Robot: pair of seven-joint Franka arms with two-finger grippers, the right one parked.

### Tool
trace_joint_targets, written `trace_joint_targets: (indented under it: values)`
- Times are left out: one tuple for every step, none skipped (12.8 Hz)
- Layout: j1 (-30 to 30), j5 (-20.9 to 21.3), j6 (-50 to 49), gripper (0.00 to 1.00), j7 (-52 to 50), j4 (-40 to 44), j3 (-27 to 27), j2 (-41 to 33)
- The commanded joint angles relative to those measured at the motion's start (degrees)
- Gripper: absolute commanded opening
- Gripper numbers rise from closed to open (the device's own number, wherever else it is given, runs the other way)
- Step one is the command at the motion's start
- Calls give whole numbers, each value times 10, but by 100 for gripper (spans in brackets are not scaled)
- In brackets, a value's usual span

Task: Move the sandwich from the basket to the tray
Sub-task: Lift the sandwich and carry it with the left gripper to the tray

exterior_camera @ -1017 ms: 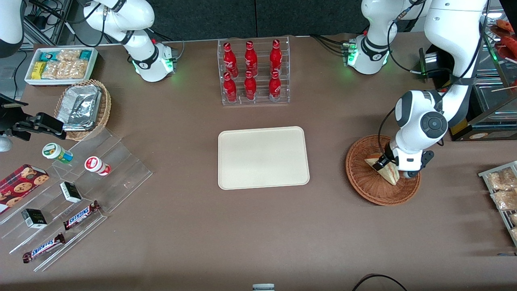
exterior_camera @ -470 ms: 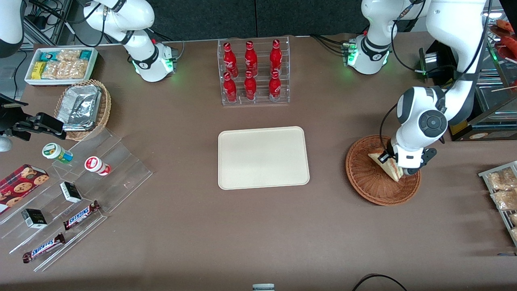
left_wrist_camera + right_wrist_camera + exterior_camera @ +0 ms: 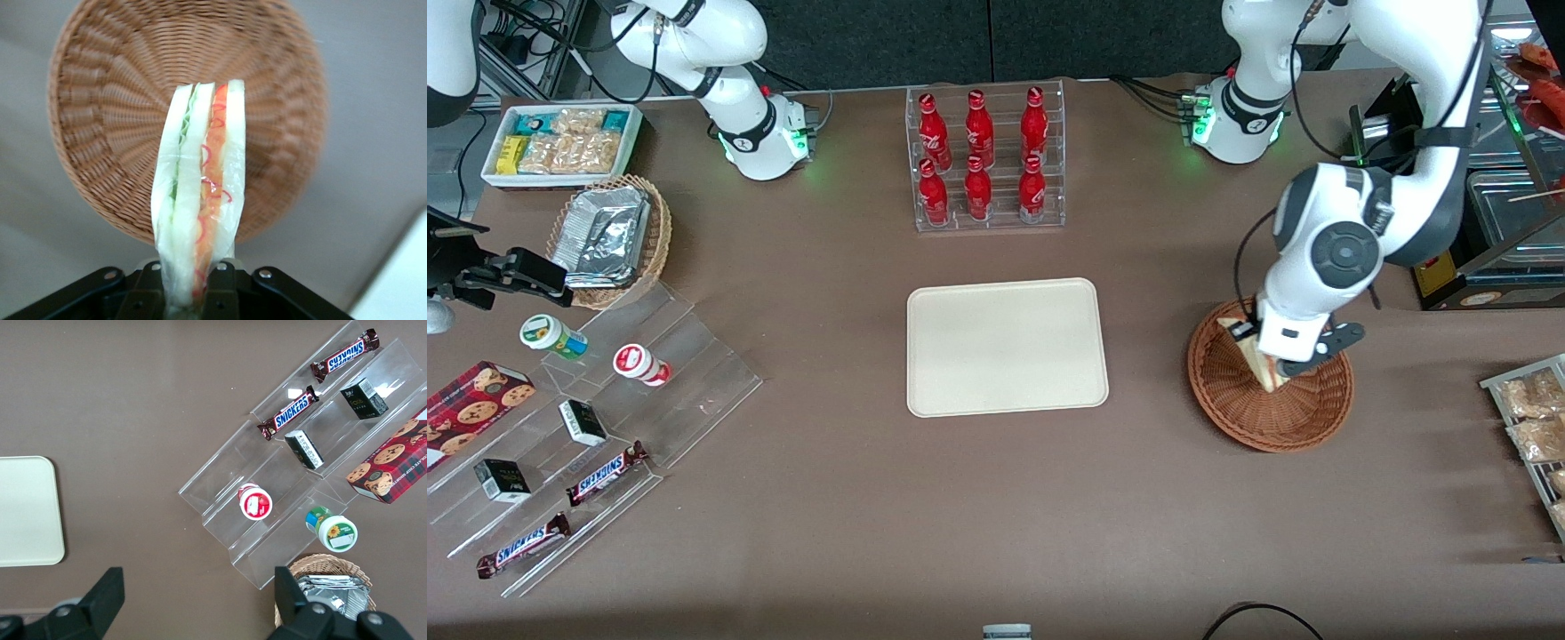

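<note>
Snickers is the one brand clearly legible: two Snickers bars (image 3: 560,507) lie on the clear acrylic stepped stand (image 3: 596,427) toward the parked arm's end of the surface (image 3: 960,516). Six red bottles (image 3: 978,156) with white script stand in a clear rack, three in each of two rows. One red cookie box (image 3: 467,413) and two round tubs (image 3: 591,351) sit by the stand. The gripper (image 3: 1272,356) hangs above the basket (image 3: 1232,400), its jaws clamped on the single sandwich (image 3: 200,200), which is lifted clear of the wicker with its filling edge showing. The tray (image 3: 1005,347) lies beside the basket, well apart.
</note>
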Motion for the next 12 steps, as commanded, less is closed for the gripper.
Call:
trace_joint_targets:
  values:
    - [-31, -7, -25, 0, -4, 50, -25, 20]
    - [-51, -18, -25, 0, -11, 66, -31, 36]
    - [-76, -18, -25, 0, -15, 87, -32, 54]
    - [-100, -19, -24, 0, -16, 108, -32, 80]
    - [-116, -22, -23, 0, -16, 130, -33, 101]
    - [-138, -38, -20, 0, -16, 152, -32, 123]
    - [-156, -47, -19, 0, -16, 178, -32, 144]
    - [-172, -49, -19, 0, -16, 202, -32, 164]
    - [-189, -49, -17, 0, -16, 226, -32, 186]
    - [-204, -49, -15, 0, -16, 250, -32, 209]
    - [-219, -49, -15, 0, -16, 270, -32, 230]
    - [-236, -48, -14, 0, -11, 297, -32, 255]
